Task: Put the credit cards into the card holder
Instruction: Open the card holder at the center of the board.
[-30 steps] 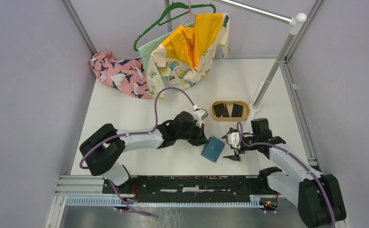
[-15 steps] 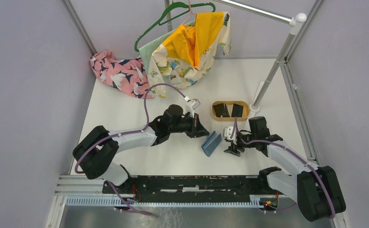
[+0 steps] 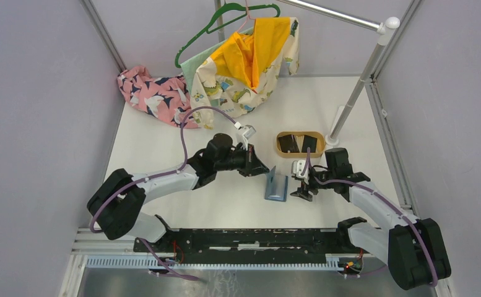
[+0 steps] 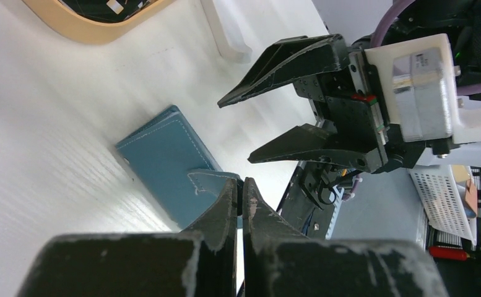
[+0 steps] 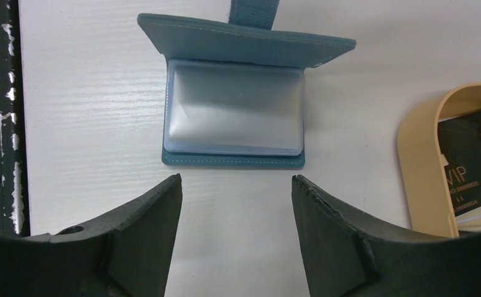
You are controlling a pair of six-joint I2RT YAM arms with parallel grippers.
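Teal card holder (image 5: 233,117) half-open, clear-sleeved inside

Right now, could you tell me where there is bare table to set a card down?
Bare table lies behind the tray up to the clothes, and between the left arm and the near rail. Crowded: around the wallet, between left fingers and right fingers.

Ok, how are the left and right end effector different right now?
The left end effector is shut, pinching the tab of the wallet; the right end effector is open and holds nothing. The left holds the cover up; the right just points at the clear pocket inside. Both are black, both beside the wallet.
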